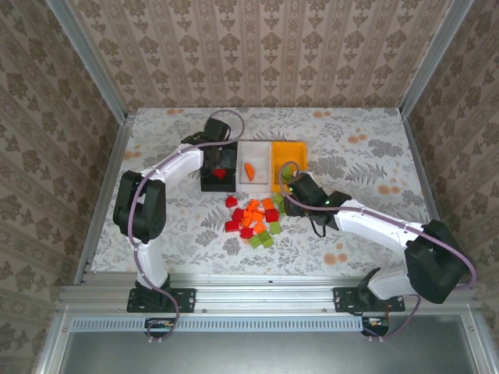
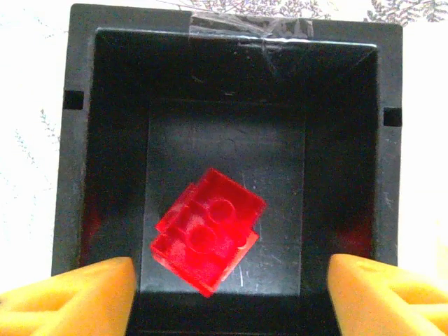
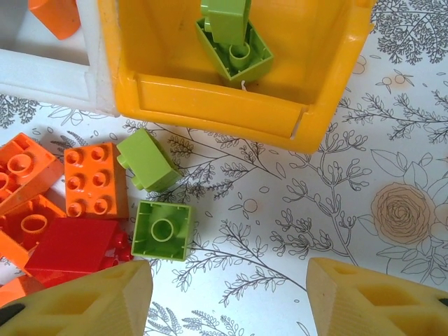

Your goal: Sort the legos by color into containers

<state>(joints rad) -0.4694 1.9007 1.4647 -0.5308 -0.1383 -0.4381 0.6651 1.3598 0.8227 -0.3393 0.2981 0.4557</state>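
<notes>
My left gripper (image 2: 227, 294) hangs open over the black container (image 2: 77, 140), its jaws apart and holding nothing. Two red legos lie tilted on that bin's floor. From above, the left gripper (image 1: 217, 160) is over the black container (image 1: 209, 185). My right gripper (image 3: 231, 301) is open above bare table, just in front of the orange-yellow container (image 3: 210, 98), which holds green legos (image 3: 234, 42). An upside-down green lego (image 3: 162, 229) and another green one (image 3: 145, 159) lie left of its jaws. The white container (image 1: 261, 148) holds an orange piece (image 1: 249, 169).
A pile of red, orange and green legos (image 1: 253, 218) lies on the flowered tablecloth in front of the bins, left of the right gripper (image 1: 290, 187). An orange brick (image 3: 94, 180) and a red one (image 3: 70, 245) sit at the pile's edge. Patterned walls enclose the table.
</notes>
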